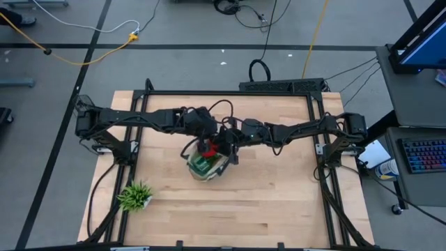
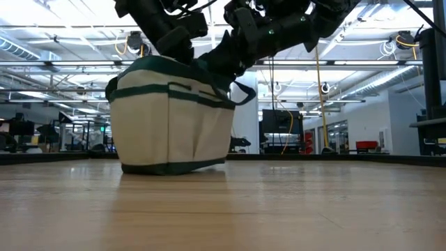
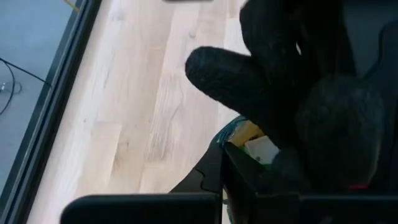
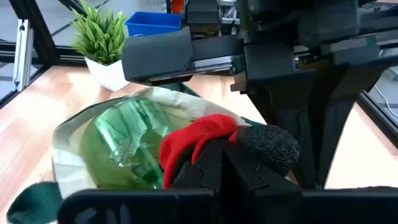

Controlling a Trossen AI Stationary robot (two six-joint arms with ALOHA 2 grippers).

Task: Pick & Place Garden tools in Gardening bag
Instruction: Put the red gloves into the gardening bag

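Closest to the lens in the right wrist view is the right gripper, its dark fingers clamped together on the red fabric glove with the knobbly black palm, right over the mouth of the cream canvas gardening bag with dark green trim. A green see-through spray bottle already lies inside the bag. Just past that the left gripper sits at the bag's rim, fingers closed, can't tell on what. Bag's around the middle of the wooden table; the spiky green plant tuft in a white pot is by the front left corner.

Risk imo: the bag looks tipped up on one side, so a tug could topple it, or the glove could snag on the rim. No readable labels anywhere
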